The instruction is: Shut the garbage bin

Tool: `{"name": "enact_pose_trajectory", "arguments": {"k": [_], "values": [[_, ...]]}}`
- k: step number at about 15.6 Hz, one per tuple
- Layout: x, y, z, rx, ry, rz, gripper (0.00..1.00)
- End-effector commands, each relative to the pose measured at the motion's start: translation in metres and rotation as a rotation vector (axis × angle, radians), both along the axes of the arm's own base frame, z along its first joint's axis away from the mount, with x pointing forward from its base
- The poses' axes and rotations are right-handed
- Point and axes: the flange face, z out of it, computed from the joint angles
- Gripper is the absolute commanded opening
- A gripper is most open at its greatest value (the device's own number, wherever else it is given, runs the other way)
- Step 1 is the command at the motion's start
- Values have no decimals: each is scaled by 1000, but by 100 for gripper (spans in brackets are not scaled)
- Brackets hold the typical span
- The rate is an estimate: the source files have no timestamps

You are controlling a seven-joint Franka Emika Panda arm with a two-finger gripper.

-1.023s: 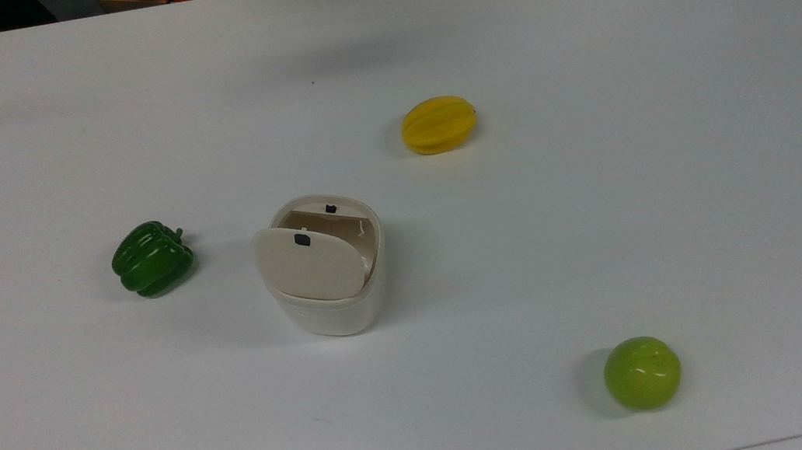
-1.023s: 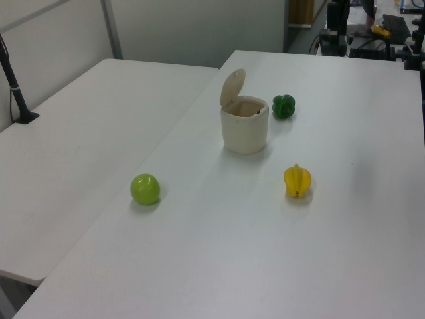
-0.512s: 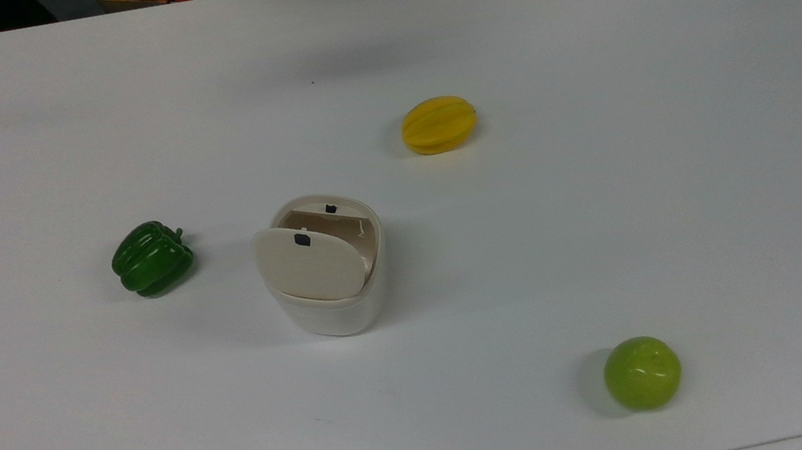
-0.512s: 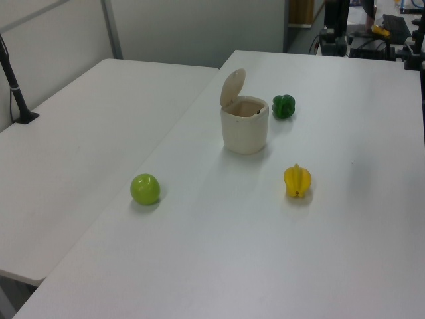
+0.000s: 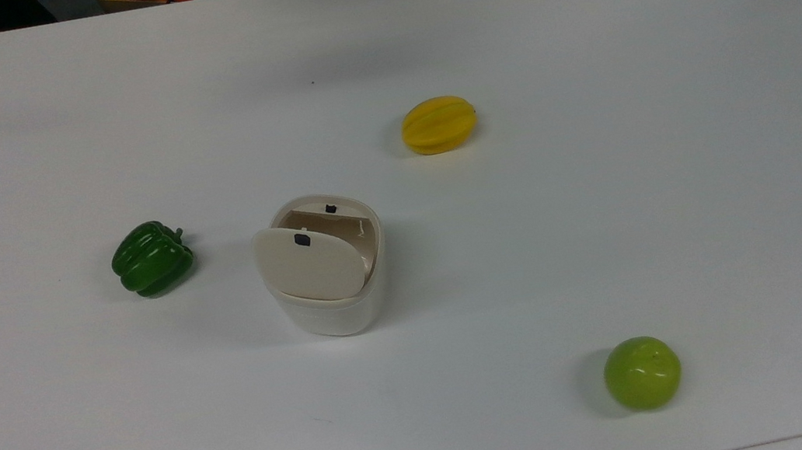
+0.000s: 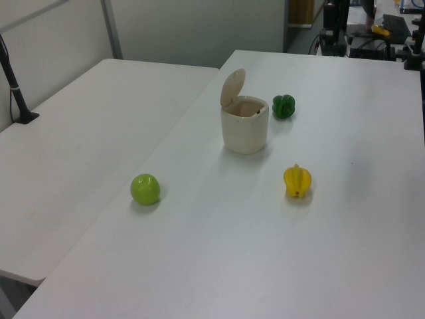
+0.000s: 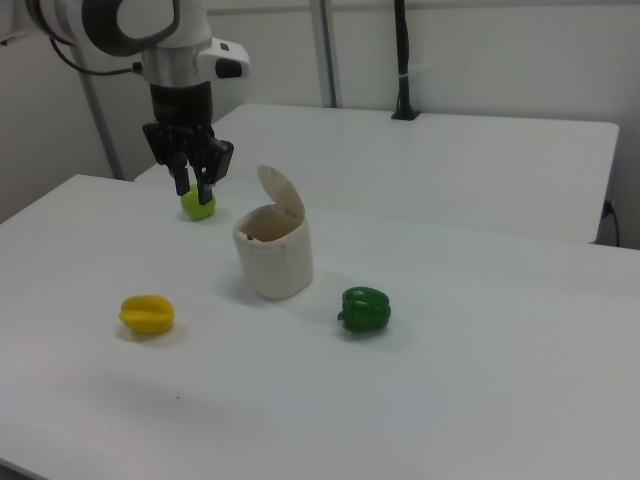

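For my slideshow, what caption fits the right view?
Robot arm's gripper hangs above the table, beside an open-lidded garbage bin ringed by a green pepper, yellow starfruit and green apple.

Right view: arm enters from upper left corner, white housing w/ dark round joint cap, wrist pointing straight down. Claw [image 7: 194,186] hangs vertical below the wrist, black body, hovering above the worktop [image 7: 450,400], not touching it. Two fingers [image 7: 181,181] point down, close together w/ a narrow gap between tips, nothing held between them. Small white block w/ dark spot sticks out on the wrist's side toward the right view's right.
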Motion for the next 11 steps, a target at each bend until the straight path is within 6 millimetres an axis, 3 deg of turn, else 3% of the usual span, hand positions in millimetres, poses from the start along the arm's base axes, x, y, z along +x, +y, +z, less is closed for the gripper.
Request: {"name": "enact_pose_trajectory", "arguments": {"k": [1,11], "values": [[4,-1,0,15,-31,12,33],[26,-5,-10,3,-113,-5,7]]}}
